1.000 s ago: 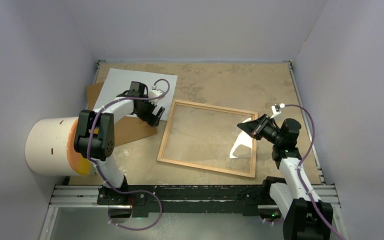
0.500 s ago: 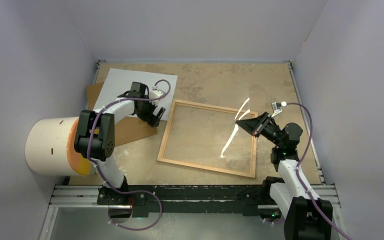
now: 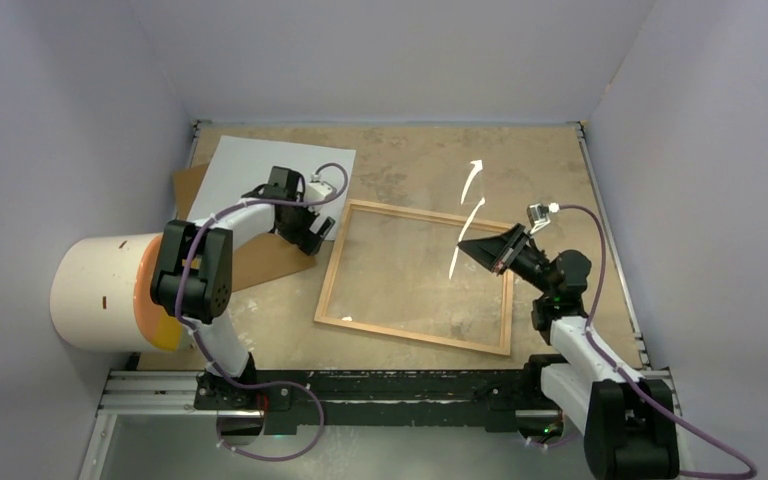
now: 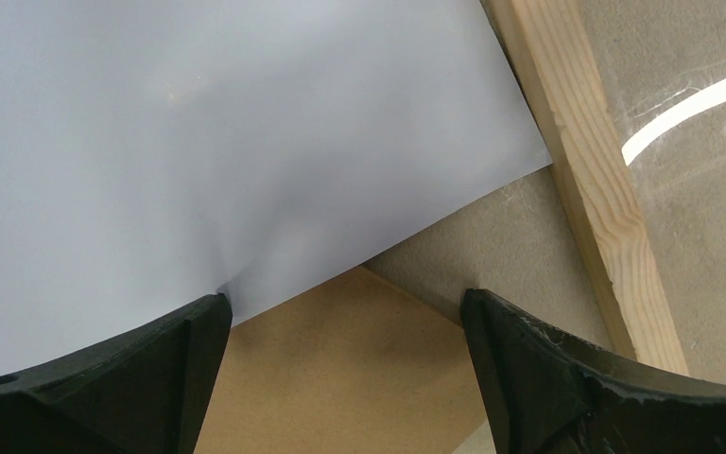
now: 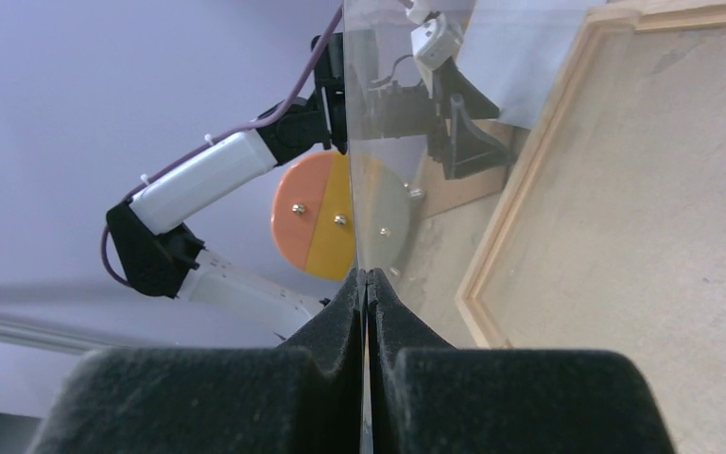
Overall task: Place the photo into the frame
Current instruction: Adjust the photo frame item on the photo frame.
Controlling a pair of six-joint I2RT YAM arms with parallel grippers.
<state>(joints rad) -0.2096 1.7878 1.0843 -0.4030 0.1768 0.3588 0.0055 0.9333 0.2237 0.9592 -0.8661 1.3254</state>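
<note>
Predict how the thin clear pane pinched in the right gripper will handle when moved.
The thin clear pane looks hair-thin edge-on, so probably light and somewhat flexible. The right gripper pinches just one edge of a glossy surface, so it may swing or slip. Likely to scratch or crack if it knocks the light-wood rectangular frame.

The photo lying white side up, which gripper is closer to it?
Left. The left gripper hangs open over a corner of the photo; the right gripper is over the frame, shut on a clear pane.
</note>
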